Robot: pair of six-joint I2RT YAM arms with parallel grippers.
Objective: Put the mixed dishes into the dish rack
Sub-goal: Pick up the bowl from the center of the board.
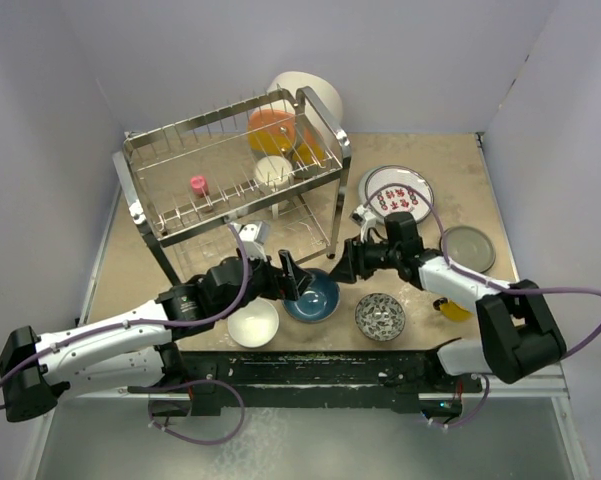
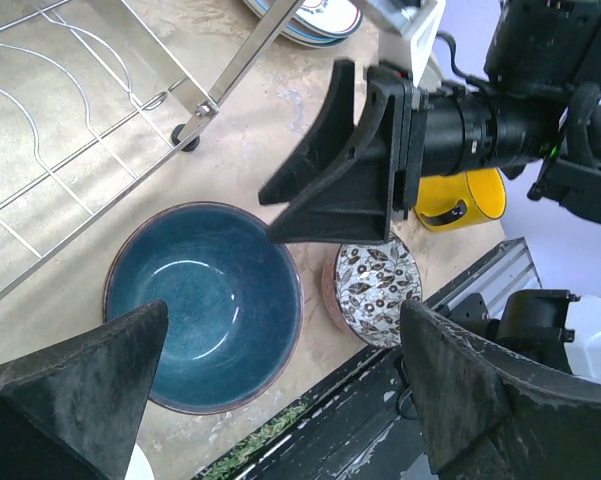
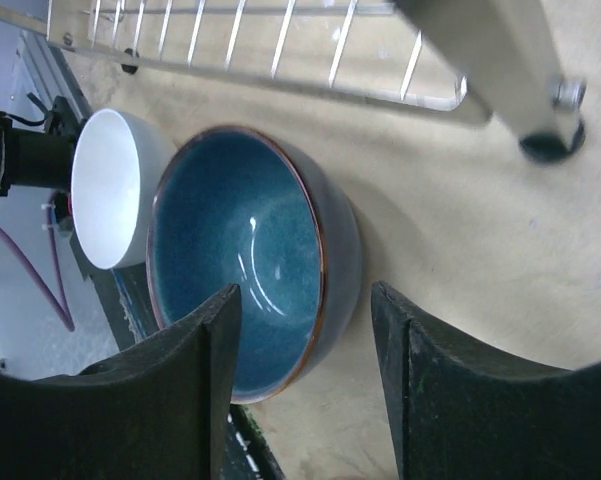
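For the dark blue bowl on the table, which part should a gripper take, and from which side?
Pinch the rim of the dark blue bowl, one finger inside and one outside the wall, coming down from above on its right side. It sits upright with its mouth open to the top, and the white bowl sits close on its left.

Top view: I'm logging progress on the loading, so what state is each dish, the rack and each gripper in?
Blue bowl: upright on table, empty, not gripped.
White bowl: upright on table, empty.
Patterned bowl: upright on table.
Lettered plate: lying flat, outside rack.
Grey plate: flat on table.
Rack: standing, holding orange dishes.
Left gripper: open, above blue bowl.
Right gripper: open, beside blue bowl's rim.
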